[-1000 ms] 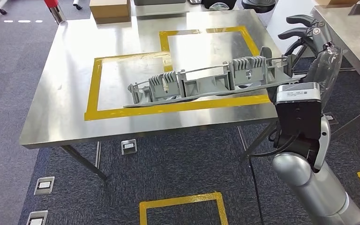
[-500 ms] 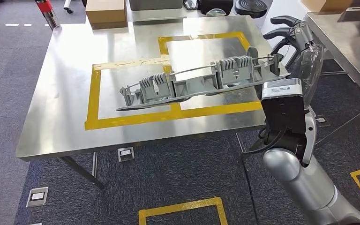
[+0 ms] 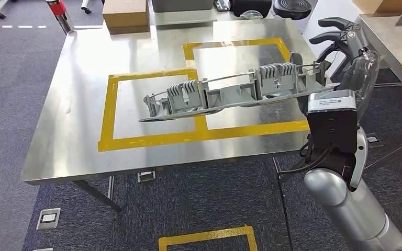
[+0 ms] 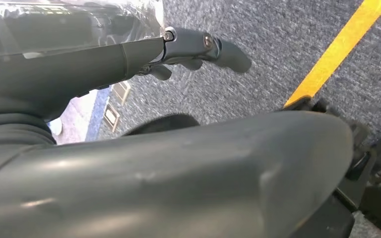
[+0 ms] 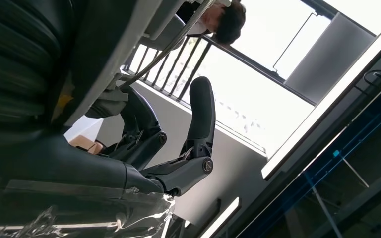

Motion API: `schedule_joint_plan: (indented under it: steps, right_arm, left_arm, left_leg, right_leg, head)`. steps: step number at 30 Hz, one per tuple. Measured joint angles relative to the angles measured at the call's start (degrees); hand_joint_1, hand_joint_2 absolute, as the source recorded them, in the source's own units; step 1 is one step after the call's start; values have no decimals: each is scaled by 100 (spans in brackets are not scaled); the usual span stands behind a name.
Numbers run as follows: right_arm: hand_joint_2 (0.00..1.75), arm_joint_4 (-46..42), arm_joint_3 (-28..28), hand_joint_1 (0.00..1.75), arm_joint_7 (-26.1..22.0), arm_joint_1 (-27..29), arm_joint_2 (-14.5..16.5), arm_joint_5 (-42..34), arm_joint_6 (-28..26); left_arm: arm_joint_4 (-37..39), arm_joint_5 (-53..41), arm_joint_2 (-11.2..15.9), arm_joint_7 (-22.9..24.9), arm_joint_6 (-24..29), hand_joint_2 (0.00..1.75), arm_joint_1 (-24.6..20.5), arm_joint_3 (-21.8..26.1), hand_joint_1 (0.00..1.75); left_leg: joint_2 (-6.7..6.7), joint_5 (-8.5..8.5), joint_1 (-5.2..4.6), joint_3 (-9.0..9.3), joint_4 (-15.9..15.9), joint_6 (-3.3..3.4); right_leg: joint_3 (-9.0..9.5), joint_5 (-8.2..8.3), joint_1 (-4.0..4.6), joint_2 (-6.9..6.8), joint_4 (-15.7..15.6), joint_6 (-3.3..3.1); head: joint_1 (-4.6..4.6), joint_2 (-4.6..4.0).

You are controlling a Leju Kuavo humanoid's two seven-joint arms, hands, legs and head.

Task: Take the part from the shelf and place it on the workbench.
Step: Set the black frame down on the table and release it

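My right hand (image 3: 340, 55) grips the long grey ribbed plastic part (image 3: 230, 93) at its three o'clock end; I'd lower it level inside the yellow tape rectangle (image 3: 152, 138) on the steel workbench (image 3: 68, 125).

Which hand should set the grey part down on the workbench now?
The right hand: it already holds the grey part by its end over the workbench. The left hand hangs toward the floor, holding nothing.
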Motion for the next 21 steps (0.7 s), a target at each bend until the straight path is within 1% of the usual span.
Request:
schedule_joint_plan:
  steps: [1, 2, 3, 4, 5, 6, 7, 8, 9, 10, 11, 12, 14, 15, 16, 17, 19, 20, 21]
  right_arm:
    - [175, 4, 1, 175, -2, 4, 3, 1, 1]
    - [175, 12, 4, 175, -4, 12, 5, 1, 1]
    - [175, 22, 10, 175, -5, 25, 5, 1, 1]
    - [175, 33, 18, 175, -5, 46, 5, 1, 1]
    - [175, 42, 27, 175, -5, 68, 5, 1, 2]
    - [175, 47, 34, 175, -5, 83, 5, 1, 2]
    - [175, 49, 39, 175, -5, 87, 7, 1, 2]
    - [175, 50, 40, 175, -5, 82, 9, 1, 3]
    - [175, 50, 42, 175, -7, 70, 11, -1, 4]
    - [175, 50, 45, 175, -8, 60, 15, -5, 5]
    - [175, 50, 48, 175, -10, 54, 17, -10, 7]
    - [175, 50, 50, 175, -11, 50, 19, -15, 8]
    - [175, 49, 48, 175, -11, 46, 22, -19, 9]
    - [175, 48, 46, 175, -11, 40, 23, -17, 9]
    - [175, 48, 44, 175, -12, 33, 23, -16, 8]
    - [175, 48, 43, 175, -13, 30, 25, -16, 9]
    - [175, 49, 45, 175, -13, 41, 26, -18, 9]
    - [175, 50, 48, 175, -12, 54, 27, -19, 9]
    - [175, 51, 49, 175, -11, 64, 27, -19, 9]
  left_arm:
    - [1, 0, 7, 0, 3, 175, -2, 0, 0]
    - [2, 1, 13, 0, 6, 175, 1, 1, 0]
    - [3, 1, 19, 0, 6, 175, 10, 1, 0]
    - [4, 1, 23, 0, 6, 175, 22, 1, 0]
    - [5, 1, 26, 0, 4, 175, 35, 1, 0]
    - [5, 1, 27, 1, 2, 175, 44, 0, 0]
    - [5, 1, 29, 1, 2, 175, 49, -1, 0]
    - [5, 0, 31, 2, 2, 175, 50, -1, 0]
    - [4, 0, 32, 2, 2, 175, 48, -1, 0]
    - [4, -1, 33, 3, 4, 175, 46, 0, 0]
    - [4, 0, 36, 6, 5, 175, 44, 1, 0]
    - [4, 0, 38, 9, 6, 175, 41, 1, 0]
    - [4, -2, 42, 13, 5, 175, 27, 1, 0]
    - [4, -3, 42, 11, 6, 175, 19, 1, 0]
    - [4, -3, 42, 9, 6, 175, 13, 1, 0]
    - [4, -2, 43, 8, 6, 175, 12, 1, 0]
    - [5, -1, 45, 8, 5, 175, 22, 1, 0]
    - [5, -1, 48, 9, 5, 175, 31, 1, 0]
    - [5, -1, 50, 9, 5, 175, 38, 1, 0]
  left_leg:
    - [3, -115, -5, -75, 193, -4]
    - [3, -262, -5, -215, 504, -3]
    - [3, -401, -3, -391, 867, -4]
    - [3, -475, 2, -566, 1184, -19]
    - [4, -444, 13, -693, 1360, -50]
    - [5, -285, 34, -742, 1333, -94]
    - [7, -14, 63, -706, 1109, -145]
    - [7, 253, 92, -623, 811, -200]
    - [7, 466, 103, -537, 539, -235]
    - [6, 568, 109, -451, 322, -239]
    - [4, 552, 100, -404, 220, -218]
    - [3, 504, 85, -381, 169, -173]
    - [-2, 399, 101, -330, 57, -71]
    - [-8, 366, 114, -303, 21, -24]
    - [-13, 338, 128, -270, -9, 17]
    - [-18, 318, 130, -243, -15, 52]
    - [-20, 278, 117, -198, -16, 91]
    - [-20, 253, 106, -168, -15, 102]
    - [-23, 224, 95, -133, -15, 107]
  right_leg:
    - [79, -13, -26, -6, -83, 7]
    - [139, -30, -36, -7, -122, 8]
    - [187, -55, -46, -7, -134, 11]
    - [230, -90, -53, -3, -133, 20]
    - [274, -131, -62, 2, -124, 33]
    - [319, -176, -74, 8, -107, 53]
    - [369, -228, -89, 14, -82, 78]
    - [411, -286, -103, 19, -52, 110]
    - [437, -334, -107, 26, -14, 145]
    - [443, -367, -107, 34, 20, 176]
    - [427, -385, -105, 42, 44, 202]
    - [404, -387, -102, 44, 60, 223]
    - [361, -423, -103, 36, 93, 274]
    - [314, -471, -105, 28, 183, 305]
    - [220, -554, -110, 21, 368, 339]
    - [68, -662, -120, 14, 654, 367]
    - [-373, -866, -138, 3, 1386, 400]
    - [-568, -877, -141, 2, 1647, 395]
    - [-685, -781, -138, 2, 1730, 372]
  head:
    - [-19, 0]
    - [-50, 0]
    - [-78, 0]
    - [-97, 0]
    - [-115, 0]
    - [-128, 0]
    - [-137, 0]
    - [-149, 0]
    - [-173, 0]
    - [-196, 0]
    - [-211, 0]
    - [-222, 0]
    - [-210, 0]
    - [-191, 0]
    - [-158, 0]
    - [-120, 0]
    - [-53, 0]
    - [-30, 0]
    - [-12, 0]
